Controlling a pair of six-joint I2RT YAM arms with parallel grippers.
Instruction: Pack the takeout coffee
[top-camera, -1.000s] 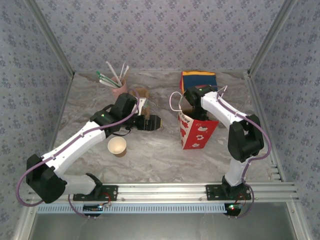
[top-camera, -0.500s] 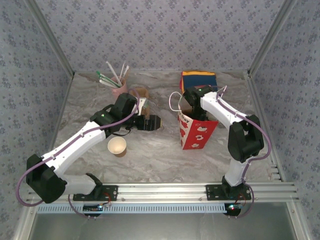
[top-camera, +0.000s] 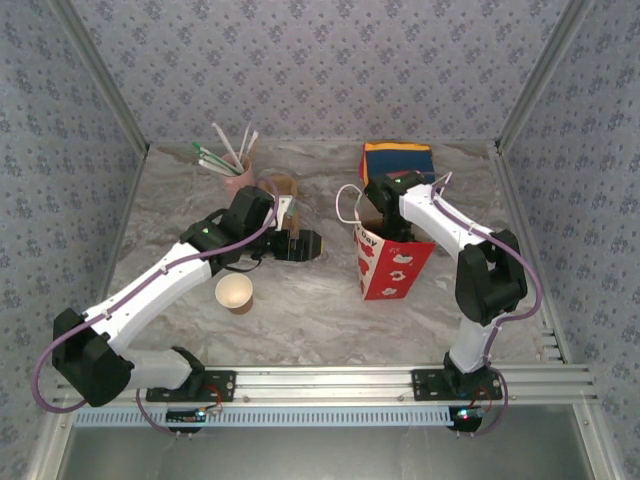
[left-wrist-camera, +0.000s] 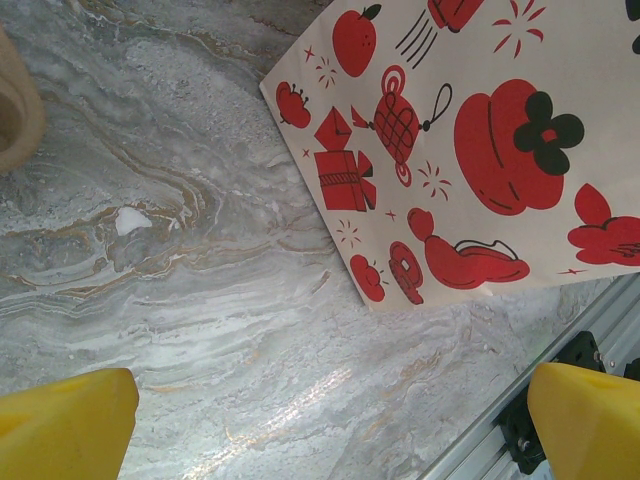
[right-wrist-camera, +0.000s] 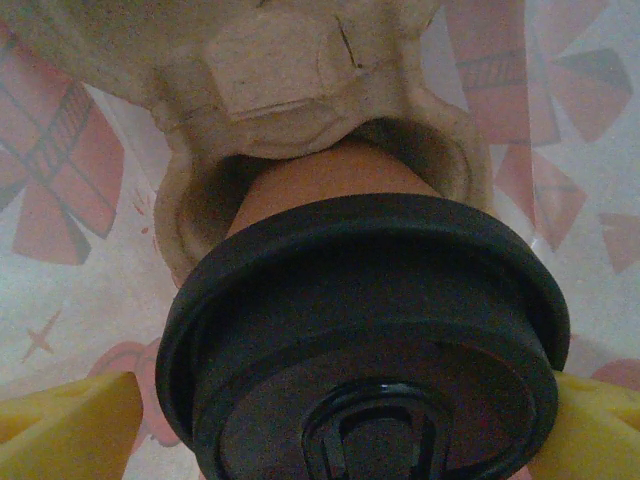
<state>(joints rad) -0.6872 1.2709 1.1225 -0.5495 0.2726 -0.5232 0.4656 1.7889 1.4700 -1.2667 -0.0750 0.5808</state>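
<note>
Takeout coffee (right-wrist-camera: 360, 330) inside gift bag (top-camera: 395, 265), base seated in pulp tray (right-wrist-camera: 280, 70) hollow. Long axis runs up the bag, black lid toward its mouth. Right end effector (right-wrist-camera: 330, 425) inside the bag, fingers apart, flanking the lid. Left end effector (left-wrist-camera: 330, 420) spread wide over table (left-wrist-camera: 150, 250), beside the bag.

Overhead view bright and even, diffuse light from above, sharp all over, only short soft shadows on the marble tabletop (top-camera: 320, 310) beside the paper bag (top-camera: 392, 268). Left wrist view crisp, pale glare patch on the marble, left gripper (left-wrist-camera: 325, 425) fingertips (left-wrist-camera: 60, 425) blurred at the corners. Right wrist view dim, pinkish light through paper, takeout coffee (right-wrist-camera: 360, 330) close and soft-focused.
</note>
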